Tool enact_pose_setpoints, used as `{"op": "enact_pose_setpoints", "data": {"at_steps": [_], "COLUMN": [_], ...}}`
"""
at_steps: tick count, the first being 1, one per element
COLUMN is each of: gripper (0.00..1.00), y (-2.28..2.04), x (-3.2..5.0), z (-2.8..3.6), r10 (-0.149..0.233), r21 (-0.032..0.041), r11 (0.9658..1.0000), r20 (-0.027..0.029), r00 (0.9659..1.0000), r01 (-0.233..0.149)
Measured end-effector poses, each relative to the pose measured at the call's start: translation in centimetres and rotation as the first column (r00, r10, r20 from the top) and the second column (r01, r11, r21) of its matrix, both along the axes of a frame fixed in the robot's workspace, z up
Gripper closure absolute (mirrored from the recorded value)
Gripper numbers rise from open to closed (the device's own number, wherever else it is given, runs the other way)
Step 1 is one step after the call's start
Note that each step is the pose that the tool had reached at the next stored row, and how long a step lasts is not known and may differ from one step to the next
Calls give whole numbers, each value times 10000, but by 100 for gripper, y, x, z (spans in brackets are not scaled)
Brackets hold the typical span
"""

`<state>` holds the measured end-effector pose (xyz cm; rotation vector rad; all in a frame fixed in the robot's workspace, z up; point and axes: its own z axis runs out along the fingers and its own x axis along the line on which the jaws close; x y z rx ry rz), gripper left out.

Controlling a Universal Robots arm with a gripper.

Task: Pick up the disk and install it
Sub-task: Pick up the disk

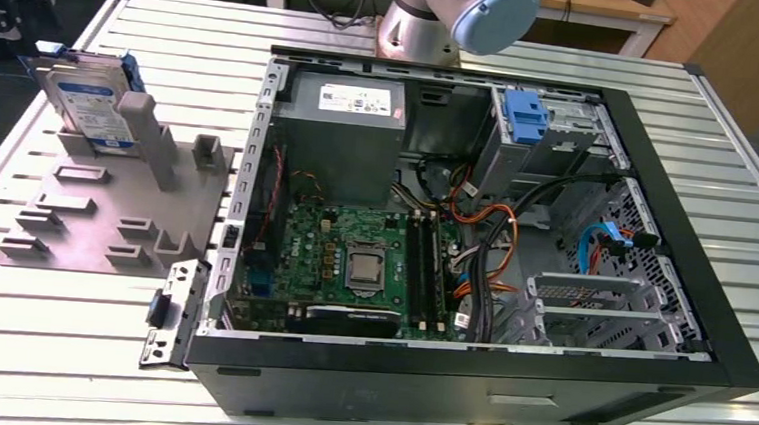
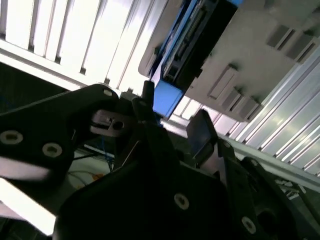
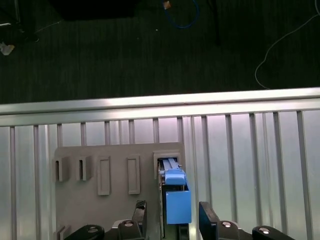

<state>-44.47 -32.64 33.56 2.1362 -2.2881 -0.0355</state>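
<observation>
— Fingers (image 3: 141, 214) closest in: how do they stand?
— Spread apart. The gripper (image 3: 172, 206) is still above the disk (image 3: 176, 197), the fingers not yet down around it, and I see no contact.
— Where's the disk?
— On edge in a slot of the grey fixture plate (image 3: 116, 156), on the slatted metal table (image 3: 250, 165). The open computer case (image 1: 486, 230) is toward the exterior view's right.

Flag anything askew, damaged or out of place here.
Nothing stands out. The disk stands upright in the grey fixture, the open computer case lies flat, and the gripper is open above the disk.
</observation>
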Motion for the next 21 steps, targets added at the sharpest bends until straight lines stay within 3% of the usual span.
{"op": "enact_pose_setpoints", "data": {"at_steps": [4,6,7,18,21], "gripper": [47,47,47,47,47], "y": [6,6,6,-3,-16], "x": [-79,-81,-81,-82,-82], "z": [-57,-73,-76,-84,-104], "r10": [28,30,30,32,33], "r21": [56,171,191,193,263], "r11": [10000,9998,9998,9998,9996], "r20": [11,9,13,54,55], "r00": [10000,10000,10000,10000,10000], "r01": [-28,-31,-30,-33,-34]}}
